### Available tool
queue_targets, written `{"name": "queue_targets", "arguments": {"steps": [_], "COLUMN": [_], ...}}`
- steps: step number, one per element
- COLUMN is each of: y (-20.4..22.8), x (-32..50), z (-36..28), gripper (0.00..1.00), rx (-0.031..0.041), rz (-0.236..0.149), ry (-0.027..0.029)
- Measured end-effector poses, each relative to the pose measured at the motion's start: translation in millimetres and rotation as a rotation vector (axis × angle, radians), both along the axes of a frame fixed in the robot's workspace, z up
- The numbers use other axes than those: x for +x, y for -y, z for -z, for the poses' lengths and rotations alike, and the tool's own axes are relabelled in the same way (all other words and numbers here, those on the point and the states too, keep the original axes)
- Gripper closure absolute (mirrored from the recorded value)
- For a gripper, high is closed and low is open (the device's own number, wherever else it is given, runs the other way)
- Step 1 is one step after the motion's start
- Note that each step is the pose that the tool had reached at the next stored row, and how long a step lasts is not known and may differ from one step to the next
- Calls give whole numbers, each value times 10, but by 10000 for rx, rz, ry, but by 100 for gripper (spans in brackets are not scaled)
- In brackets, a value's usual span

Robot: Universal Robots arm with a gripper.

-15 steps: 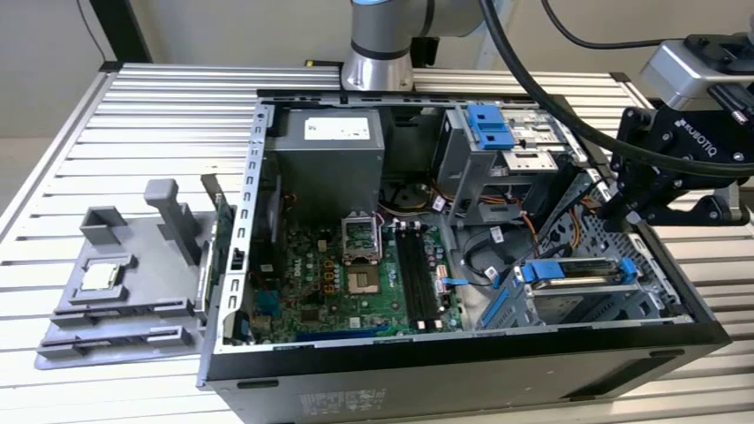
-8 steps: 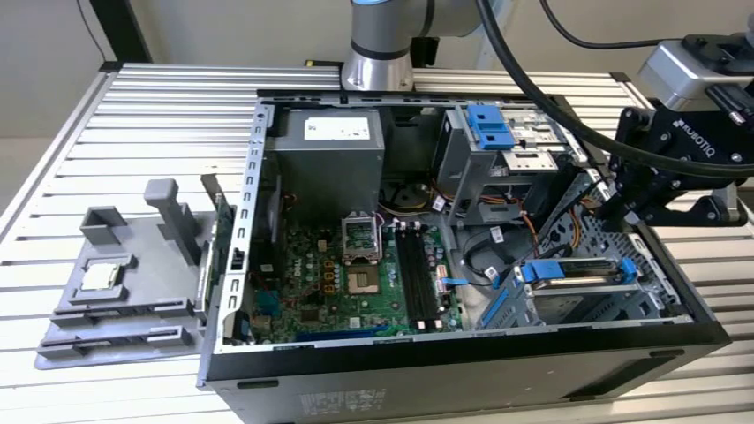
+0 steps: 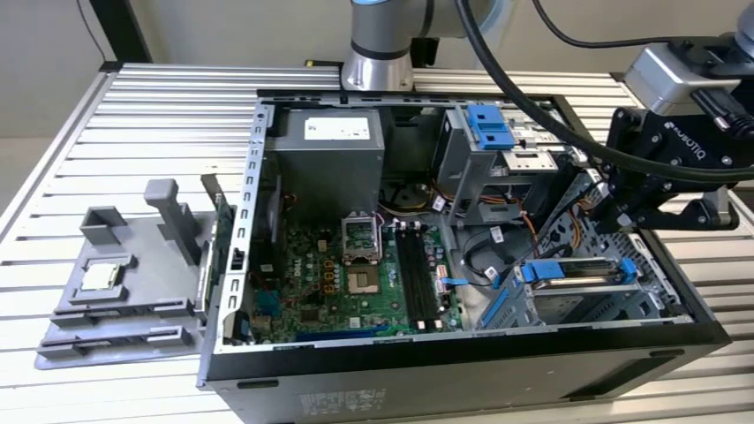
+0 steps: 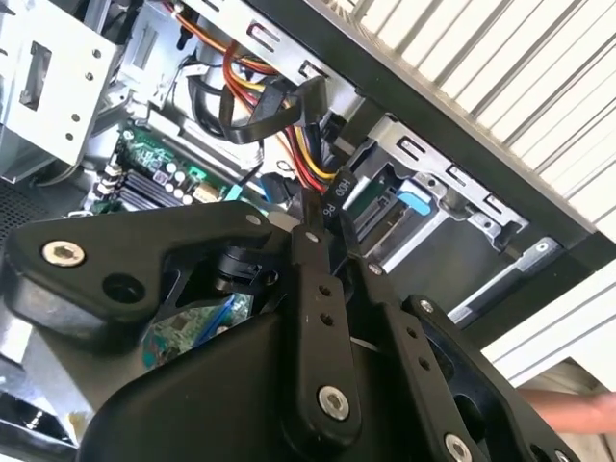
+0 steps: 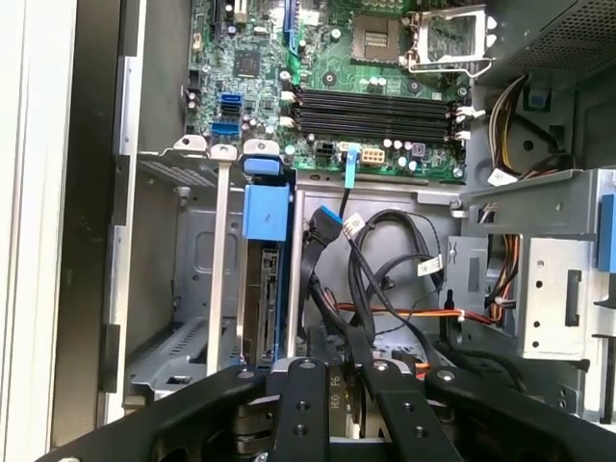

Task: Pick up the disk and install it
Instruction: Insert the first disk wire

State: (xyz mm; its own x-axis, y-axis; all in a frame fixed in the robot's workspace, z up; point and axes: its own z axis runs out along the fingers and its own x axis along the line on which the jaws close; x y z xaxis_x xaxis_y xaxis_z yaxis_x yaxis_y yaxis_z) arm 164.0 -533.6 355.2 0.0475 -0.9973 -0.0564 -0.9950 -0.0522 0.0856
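Fingers (image 5: 300, 402): set close together with a slim gap, no disk between them. A black cable plug (image 4: 332, 197) sits right at the tips. I cannot tell whether they nip it.
Disk (image 3: 575, 272): slotted into the lower drive cage (image 3: 595, 309) of the open computer case (image 3: 471, 371), blue carrier end outward. It is apart from the fingers, a little beyond their tips and off to one flank.
Cables (image 5: 385, 269): a black and orange loom lies directly ahead of the fingertips, between them and the motherboard (image 5: 366, 96).
Step in hand: I judge this the tail of the install. The disk looks seated in its slot, so the placing is done. Full latching cannot be seen.
What a move here calls for: quarters look tight, with the cage wall on one flank of the fingers and the loom ahead. Any motion wants a straight line clear of both, and any press belongs on the carrier's blue end.
Worktop (image 3: 141, 115): slatted, carries the case.
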Motion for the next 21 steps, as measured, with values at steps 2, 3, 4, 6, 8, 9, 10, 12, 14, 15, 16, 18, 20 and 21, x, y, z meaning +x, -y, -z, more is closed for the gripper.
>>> {"name": "queue_targets", "arguments": {"steps": [2, 3, 4, 6, 8, 9, 10, 12, 14, 15, 16, 18, 20, 21], "y": [11, 17, 23, 37, 54, 60, 65, 77, 78, 78, 79, 79, 78, 78], "x": [-35, -54, -78, -125, -163, -175, -183, -191, -191, -193, -193, -193, -193, -193], "z": [1, 0, 1, 0, 0, 0, -1, 0, 2, 3, 4, 8, 15, 21], "gripper": [100, 100, 100, 100, 100, 100, 100, 100, 100, 100, 100, 100, 100, 100], "rx": [4, 2, 2, 1, -3, -11, -26, -44, -55, -67, -81, -108, -123, -130], "rz": [-2, -3, -3, -4, -5, -5, -7, -10, -12, -11, -11, -12, -11, -11], "ry": [132, 196, 257, 330, 363, 381, 396, 423, 439, 445, 447, 453, 491, 512]}}
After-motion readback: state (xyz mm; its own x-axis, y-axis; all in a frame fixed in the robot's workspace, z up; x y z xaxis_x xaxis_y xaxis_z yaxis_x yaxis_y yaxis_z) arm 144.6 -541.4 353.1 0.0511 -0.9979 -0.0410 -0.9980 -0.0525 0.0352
